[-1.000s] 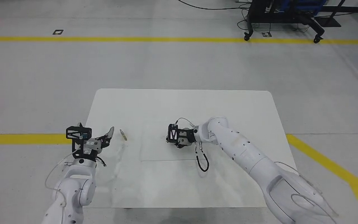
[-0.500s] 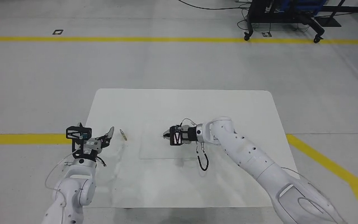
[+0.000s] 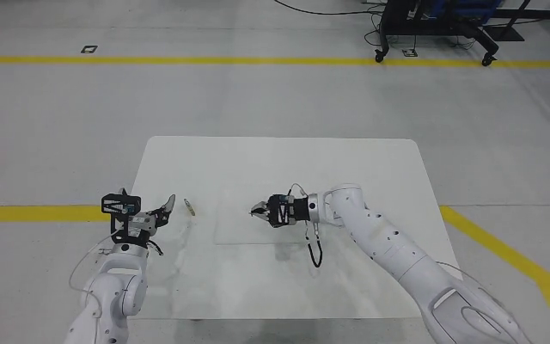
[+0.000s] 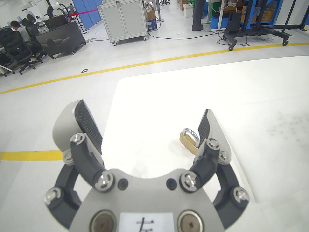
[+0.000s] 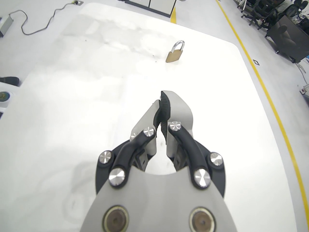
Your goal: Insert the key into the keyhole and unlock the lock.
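Note:
A small brass padlock (image 3: 189, 207) with a silver shackle stands upright near the table's left edge. My left gripper (image 3: 163, 209) hovers open just left of it. In the left wrist view the padlock (image 4: 189, 142) sits beside one fingertip of that gripper (image 4: 143, 112), not between the pads. My right gripper (image 3: 256, 209) is near the table's middle, nearly level and pointing left toward the padlock (image 5: 175, 53). Its fingers (image 5: 162, 97) are shut on the key, which is almost wholly hidden between the pads.
The white table (image 3: 344, 172) carries nothing else; bare surface lies between the two grippers and on the whole right half. A yellow floor line (image 3: 258, 60) runs behind the table, and a black wheeled stand (image 3: 438, 30) is far back right.
My right gripper turned from slanting down at the table to lying nearly level, and its wrist drew a little to the right. The left arm and the padlock stayed put.

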Controlling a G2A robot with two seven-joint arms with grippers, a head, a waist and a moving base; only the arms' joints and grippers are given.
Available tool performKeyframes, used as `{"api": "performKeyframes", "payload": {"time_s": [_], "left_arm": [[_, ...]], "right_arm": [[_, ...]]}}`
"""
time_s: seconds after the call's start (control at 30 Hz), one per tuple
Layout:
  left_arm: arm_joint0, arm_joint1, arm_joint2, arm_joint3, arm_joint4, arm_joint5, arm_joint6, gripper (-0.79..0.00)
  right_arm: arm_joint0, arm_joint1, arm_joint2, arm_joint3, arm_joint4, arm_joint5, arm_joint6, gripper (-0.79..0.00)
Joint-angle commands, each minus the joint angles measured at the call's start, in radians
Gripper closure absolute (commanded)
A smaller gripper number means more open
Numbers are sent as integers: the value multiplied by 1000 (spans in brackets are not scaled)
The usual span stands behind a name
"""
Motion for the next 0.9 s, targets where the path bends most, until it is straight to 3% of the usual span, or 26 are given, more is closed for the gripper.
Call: {"api": "performKeyframes", "payload": {"time_s": [0.0,0.4,0.6,0.87], "left_arm": [[0,0,0,0,0,0,0,-785],[0,0,0,0,0,0,0,-785],[0,0,0,0,0,0,0,-785],[0,0,0,0,0,0,0,-785]], "right_arm": [[6,0,3,-4,12,-4,-55,0],[22,4,-10,-100,0,-43,-252,0],[15,-11,-40,-88,70,-60,-441,0],[25,-18,-105,-140,394,-85,-416,0]]}}
